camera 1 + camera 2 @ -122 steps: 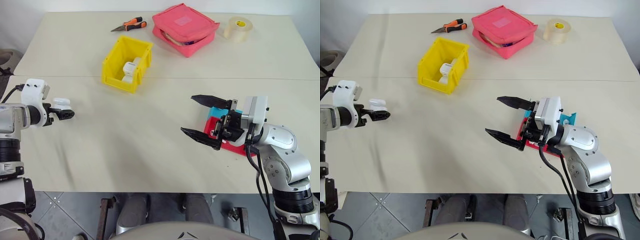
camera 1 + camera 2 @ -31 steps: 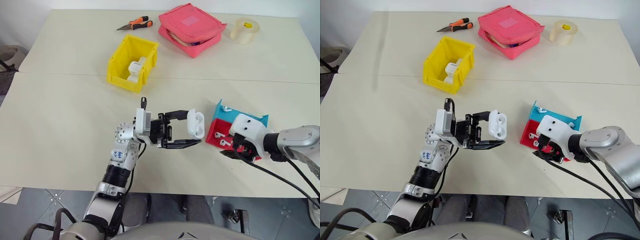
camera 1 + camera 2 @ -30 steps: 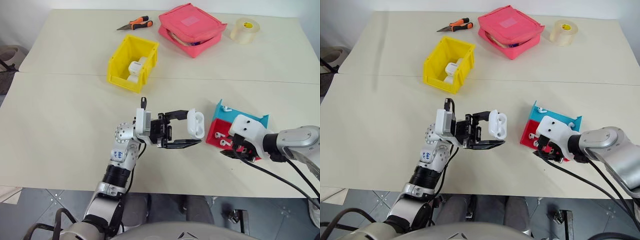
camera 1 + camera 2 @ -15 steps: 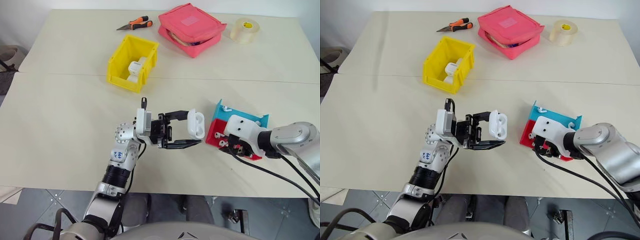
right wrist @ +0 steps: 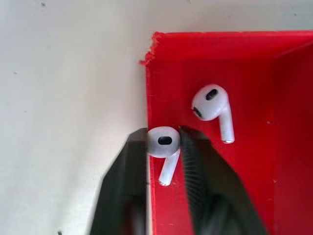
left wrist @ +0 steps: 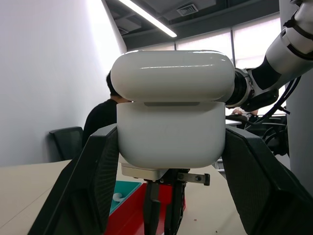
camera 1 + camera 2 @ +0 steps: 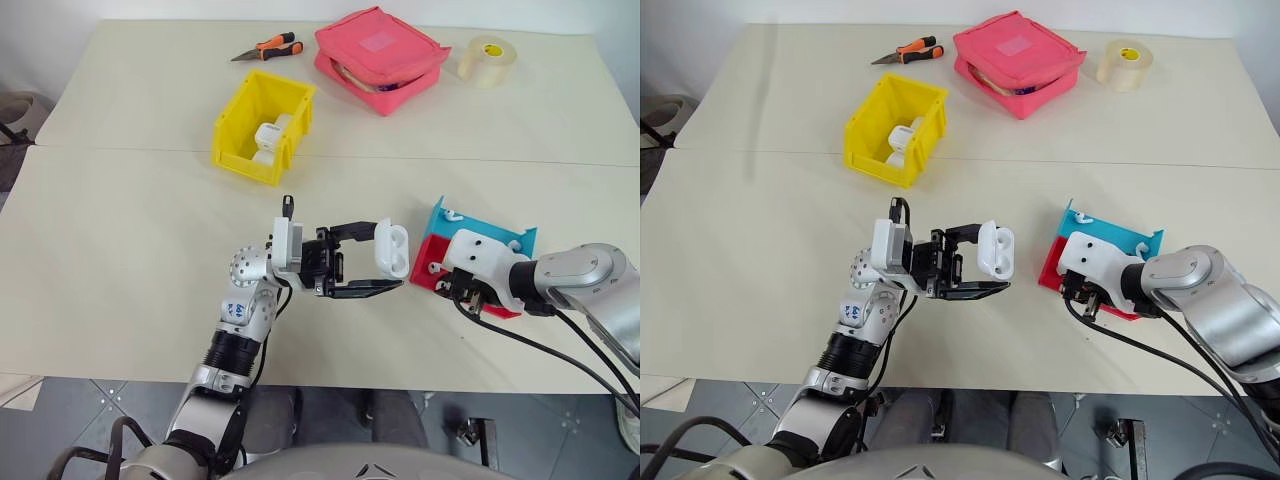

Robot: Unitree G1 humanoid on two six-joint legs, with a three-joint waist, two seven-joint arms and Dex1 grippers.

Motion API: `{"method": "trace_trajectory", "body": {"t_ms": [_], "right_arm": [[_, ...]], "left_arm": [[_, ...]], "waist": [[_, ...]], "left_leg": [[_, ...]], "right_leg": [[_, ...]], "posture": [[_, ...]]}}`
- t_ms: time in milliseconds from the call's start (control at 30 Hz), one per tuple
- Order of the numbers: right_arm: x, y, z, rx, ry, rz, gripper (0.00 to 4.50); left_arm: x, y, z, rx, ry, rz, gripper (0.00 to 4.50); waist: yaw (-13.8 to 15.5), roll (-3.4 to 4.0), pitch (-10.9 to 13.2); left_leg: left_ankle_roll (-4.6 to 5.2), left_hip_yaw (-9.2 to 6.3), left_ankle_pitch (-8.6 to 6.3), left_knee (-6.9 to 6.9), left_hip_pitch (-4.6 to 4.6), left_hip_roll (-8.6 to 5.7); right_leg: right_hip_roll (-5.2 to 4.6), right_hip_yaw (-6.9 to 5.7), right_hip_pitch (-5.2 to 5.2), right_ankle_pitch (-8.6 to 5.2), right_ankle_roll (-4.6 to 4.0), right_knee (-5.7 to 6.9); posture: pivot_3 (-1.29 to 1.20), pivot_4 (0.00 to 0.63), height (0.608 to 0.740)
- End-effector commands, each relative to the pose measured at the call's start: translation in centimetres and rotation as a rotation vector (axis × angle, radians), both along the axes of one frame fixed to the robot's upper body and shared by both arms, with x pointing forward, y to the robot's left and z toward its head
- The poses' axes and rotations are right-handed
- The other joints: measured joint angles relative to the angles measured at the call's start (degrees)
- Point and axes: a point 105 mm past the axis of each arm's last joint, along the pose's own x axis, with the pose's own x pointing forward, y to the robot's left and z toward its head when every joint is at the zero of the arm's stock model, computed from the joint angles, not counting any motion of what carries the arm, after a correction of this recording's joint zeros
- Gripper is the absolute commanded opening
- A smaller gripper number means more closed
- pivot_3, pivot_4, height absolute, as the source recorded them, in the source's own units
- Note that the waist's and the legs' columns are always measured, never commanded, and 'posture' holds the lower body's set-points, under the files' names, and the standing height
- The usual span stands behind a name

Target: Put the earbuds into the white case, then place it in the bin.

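- Two black fingers of the right claw pinch one of the earbuds by its head at the red tray's edge wall; a second earbud lies just beside, apart from the fingers.
- The left claw is clamped on the white case, raised above the table, lid open.
- Likely slip: the bud is tiny and glossy, so an off-centre squeeze could pop it out or flick it over the wall; the outer finger sits hard by that wall and may catch on lifting.
- The open lid allows insertion.
- The blue tray adjoins the red one; open table lies between the claws; the bin, holding other white cases, sits well beyond.
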Motion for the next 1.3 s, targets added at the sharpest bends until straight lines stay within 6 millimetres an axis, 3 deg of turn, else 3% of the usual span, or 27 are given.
{"method": "trace_trajectory", "body": {"t_ms": [33, 333, 500, 633, 733, 833, 967, 1300], "right_arm": [[-0.3, -0.1, -0.3, -0.007, 0.009, -0.008, 0.67], [-0.1, 0.1, -0.1, 0.011, -0.017, -0.009, 0.67], [0.1, 0.4, 2.5, 0.133, -0.13, -0.033, 0.67], [-2.3, 2.9, 6.9, 0.492, -0.261, 0.125, 0.67], [-2.9, 1.6, 7.9, 0.584, -0.356, 0.056, 0.67], [-3.9, 2.2, 9.4, 0.762, -0.447, 0.082, 0.67], [-3.7, 3.4, 12.1, 1.008, -0.635, 0.066, 0.67], [-4.9, 7.0, 11.9, 1.308, -0.557, 0.118, 0.67]], "left_arm": [[-0.6, 0.0, 0.8, -0.021, -0.037, -0.012, 2.77], [-0.6, -0.1, 1.0, -0.024, -0.045, -0.021, 2.77], [-0.7, 0.2, 1.2, -0.025, -0.037, -0.037, 2.77], [-0.6, 0.2, 1.4, -0.02, -0.03, -0.058, 2.77], [-0.4, 0.0, 1.5, -0.009, -0.024, -0.068, 2.77], [-0.4, 0.0, 1.5, 0.001, -0.012, -0.083, 2.77], [-0.2, 0.2, 1.4, 0.03, 0.015, -0.103, 2.77], [0.0, 1.1, 1.7, 0.06, 0.025, -0.086, 2.77]], "waist": [[0.0, 0.0, 0.0], [0.01, 0.0, 0.0], [0.05, 0.0, 0.0], [0.36, -0.01, 0.01], [0.74, 0.0, 0.0], [1.06, 0.0, 0.01], [0.28, 0.05, 0.0], [-0.14, 0.09, -0.01]], "left_leg": [[0.0, 0.0, 0.0, 0.0, 0.0, 0.0], [0.0, 0.0, 0.0, 0.0, 0.0, 0.0], [0.0, 0.0, 0.0, 0.0, 0.0, 0.0], [-0.01, -0.02, 0.0, -0.01, -0.04, 0.0], [-0.01, -0.02, 0.0, 0.0, -0.02, -0.01], [0.0, -0.02, 0.0, 0.03, 0.01, -0.02], [-0.05, 0.01, 0.02, 0.01, 0.11, 0.02], [-0.09, -0.02, 0.05, -0.1, 0.15, 0.02]], "right_leg": [[0.0, 0.0, 0.0, 0.0, 0.0, 0.0], [0.0, 0.0, 0.01, 0.0, 0.0, 0.0], [0.0, 0.0, 0.0, 0.0, 0.0, 0.01], [0.01, -0.06, -0.01, 0.0, 0.0, 0.0], [0.01, -0.05, 0.02, 0.01, 0.03, 0.0], [0.01, -0.06, 0.09, 0.02, 0.03, 0.01], [0.07, -0.02, 0.11, 0.02, 0.03, 0.06], [0.09, 0.02, 0.07, -0.01, -0.01, 0.12]], "posture": [[0.0, 0.15, 0.74], [0.0, 0.15, 0.74], [0.0, 0.15, 0.74], [0.0, 0.15, 0.74], [0.0, 0.15, 0.74], [0.0, 0.15, 0.74], [0.0, 0.15, 0.74], [0.0, 0.15, 0.74]]}}
